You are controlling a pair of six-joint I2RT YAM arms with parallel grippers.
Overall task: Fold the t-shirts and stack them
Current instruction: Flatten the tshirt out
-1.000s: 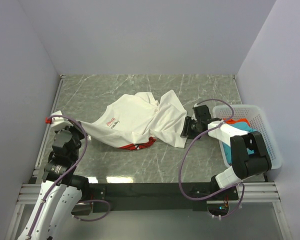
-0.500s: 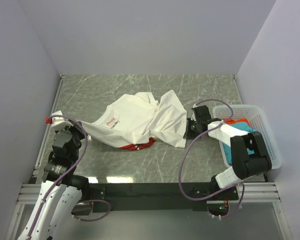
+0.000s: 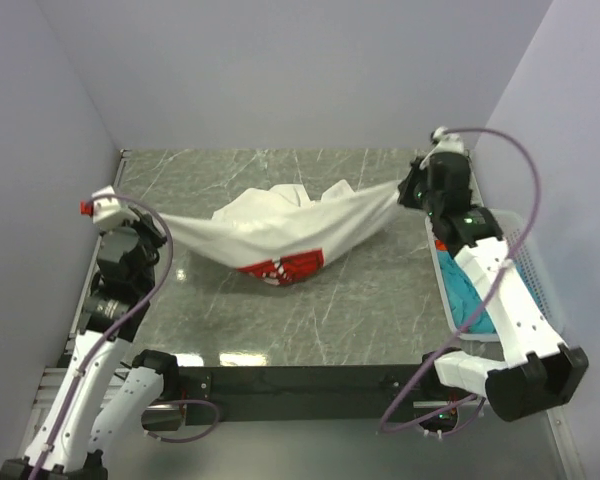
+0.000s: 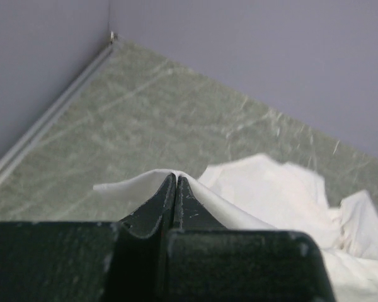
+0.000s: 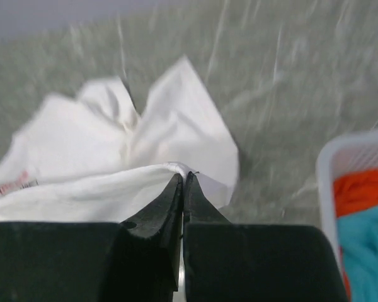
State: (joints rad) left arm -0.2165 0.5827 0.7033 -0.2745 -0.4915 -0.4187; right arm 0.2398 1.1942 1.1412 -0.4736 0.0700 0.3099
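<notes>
The white t-shirt (image 3: pixel 280 222) hangs stretched between my two grippers above the marble table (image 3: pixel 310 320), sagging in the middle, with its red print (image 3: pixel 285 268) at the lowest part. My left gripper (image 3: pixel 152 220) is shut on the shirt's left corner; its fingertips (image 4: pixel 175 177) pinch a white fold (image 4: pixel 132 184). At the back right, my right gripper (image 3: pixel 401 190) is shut on the shirt's right edge, and cloth (image 5: pixel 101 189) is drawn over its closed tips (image 5: pixel 184 176). A teal t-shirt (image 5: pixel 365 251) and a red-orange t-shirt (image 5: pixel 359 189) lie in the basket.
The white mesh basket (image 3: pixel 446 300) stands at the table's right edge, partly under my right arm. Grey walls close in the back and both sides. A metal rail (image 4: pixel 57 113) runs along the table's left edge.
The right gripper shut on the shirt's right edge and rose toward the back right. The left arm lifted too. The shirt went from lying crumpled to hanging stretched between them.
</notes>
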